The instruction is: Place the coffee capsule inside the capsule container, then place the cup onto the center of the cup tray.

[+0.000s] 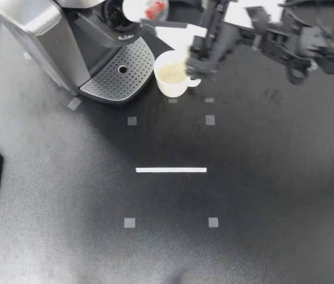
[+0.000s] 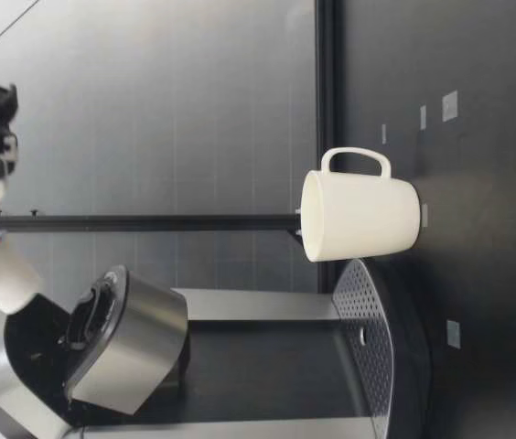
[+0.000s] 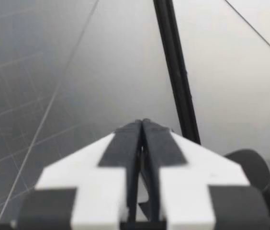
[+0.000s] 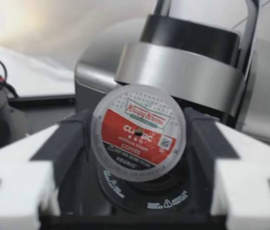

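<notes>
Grip first: my right end effector (image 1: 154, 13) is grasping the coffee capsule (image 1: 148, 8) between both fingers, with the foil lid facing the wrist camera. It is hanging over the coffee machine (image 1: 48, 35) at the far left of the tabletop (image 1: 262, 195). Directly under the capsule, the capsule container (image 4: 142, 194) is lying open — a dark ring below the raised silver lid (image 2: 130, 343). The capsule is sitting above it, not inside. My left end effector (image 3: 142, 125) is clenched on nothing, fingers pressing together, and is facing a grey wall. Further out, the cup (image 1: 172, 76) is standing upright on the tabletop just right of the perforated cup tray (image 1: 116, 77) — off the tray, handle pointing right. Nearer, a white strip (image 1: 171, 170) is lying flat.
</notes>
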Available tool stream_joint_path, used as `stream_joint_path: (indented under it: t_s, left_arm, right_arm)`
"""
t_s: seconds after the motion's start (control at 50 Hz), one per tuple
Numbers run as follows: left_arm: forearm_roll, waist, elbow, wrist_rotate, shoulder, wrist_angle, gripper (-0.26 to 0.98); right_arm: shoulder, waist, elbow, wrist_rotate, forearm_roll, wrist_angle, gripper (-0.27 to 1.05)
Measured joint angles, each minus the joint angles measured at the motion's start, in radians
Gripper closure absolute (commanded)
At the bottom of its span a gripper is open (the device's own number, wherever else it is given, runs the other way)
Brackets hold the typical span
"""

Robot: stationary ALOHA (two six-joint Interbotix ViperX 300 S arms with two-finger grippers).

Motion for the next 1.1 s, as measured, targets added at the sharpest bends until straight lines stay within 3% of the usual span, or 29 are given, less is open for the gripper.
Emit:
stream_joint_path:
  t_s: [1.1]
  left_arm:
    - [-0.002, 0.0, 0.014, 0.006, 0.0, 0.0, 0.61]
  right_arm:
    - [0.152, -0.028, -0.115, -0.005, -0.002, 0.095, 0.32]
